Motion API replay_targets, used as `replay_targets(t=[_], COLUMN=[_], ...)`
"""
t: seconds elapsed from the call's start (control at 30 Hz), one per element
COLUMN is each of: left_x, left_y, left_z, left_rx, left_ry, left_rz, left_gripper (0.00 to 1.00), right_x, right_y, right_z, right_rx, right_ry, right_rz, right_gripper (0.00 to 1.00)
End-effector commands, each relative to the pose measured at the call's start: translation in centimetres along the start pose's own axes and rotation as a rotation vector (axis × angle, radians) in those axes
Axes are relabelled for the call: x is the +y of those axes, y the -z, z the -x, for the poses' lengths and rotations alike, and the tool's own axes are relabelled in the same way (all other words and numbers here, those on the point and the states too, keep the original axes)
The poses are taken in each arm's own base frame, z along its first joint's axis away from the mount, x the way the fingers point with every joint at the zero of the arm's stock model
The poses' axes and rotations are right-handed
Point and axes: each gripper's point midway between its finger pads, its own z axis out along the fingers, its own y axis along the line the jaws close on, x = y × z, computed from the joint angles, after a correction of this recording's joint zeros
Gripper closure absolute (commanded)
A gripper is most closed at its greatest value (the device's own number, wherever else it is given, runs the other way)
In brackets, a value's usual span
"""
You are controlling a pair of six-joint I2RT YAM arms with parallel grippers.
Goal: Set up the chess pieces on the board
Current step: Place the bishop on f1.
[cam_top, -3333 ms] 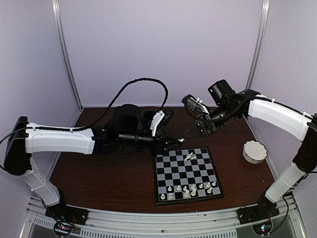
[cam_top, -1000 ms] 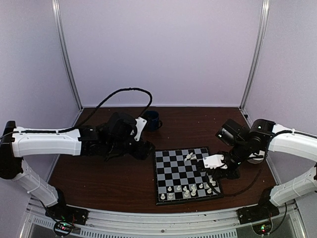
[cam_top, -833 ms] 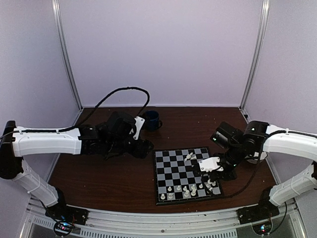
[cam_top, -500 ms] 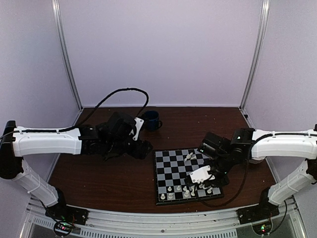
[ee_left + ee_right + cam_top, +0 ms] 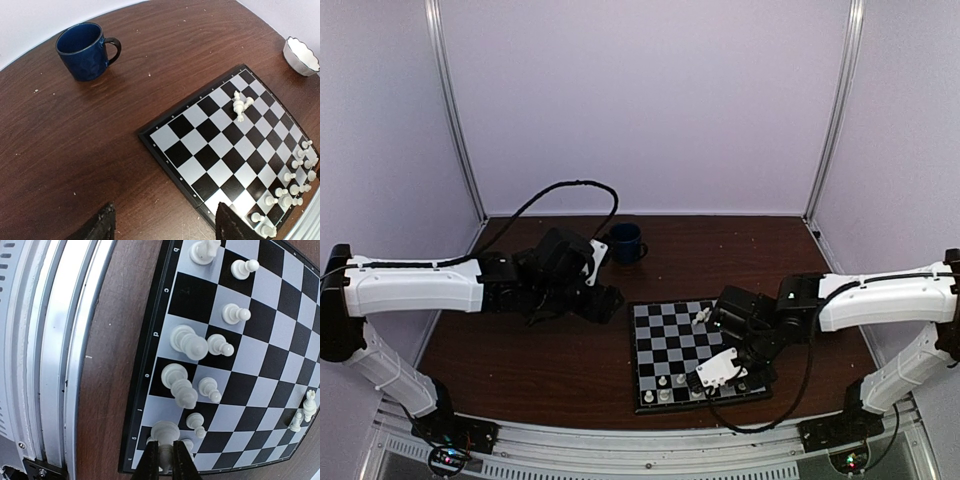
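The left fingers [image 5: 106, 227] hang wide and empty over the dark wood-grain counter [image 5: 75, 150], left of the flat, glossy black-and-pale board [image 5: 200, 150]. Smooth cream chess pieces [image 5: 187, 342] crowd its two near rows; the right fingers [image 5: 150, 462] pinch narrow on one near-row piece [image 5: 165, 431], which I judge wants a straight set-down, clear of round-based neighbours.

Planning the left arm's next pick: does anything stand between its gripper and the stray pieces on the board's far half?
Nothing visible. Between the left gripper and the stray pieces lie only bare table and empty squares of the board; the mug stands aside.
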Motion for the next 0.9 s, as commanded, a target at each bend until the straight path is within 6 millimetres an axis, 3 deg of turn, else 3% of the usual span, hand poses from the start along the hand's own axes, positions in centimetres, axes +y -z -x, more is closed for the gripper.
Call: replay_targets(t=[0.0,0.63,0.87], left_x=[0.4,0.3,0.4], left_y=[0.5,0.2,0.2], left_z=[0.8,0.4,0.3], left_rx=[-0.034,-0.013,-0.009], left_ry=[0.009,0.016,0.011], left_rz=[0.01,0.008,0.012], left_gripper=[0.32,0.32,0.32], right_x=[0.1,0.1,0.0], right_y=[-0.8,-2.5,-2.6], right_z=[-0.4,-0.8,-0.8], right_rx=[0.034,0.08,0.081], right_ry=[0.029,0.061,0.058], right_rz=[-0.017,-0.043,-0.048], right_gripper=[0.94,0.93,0.86])
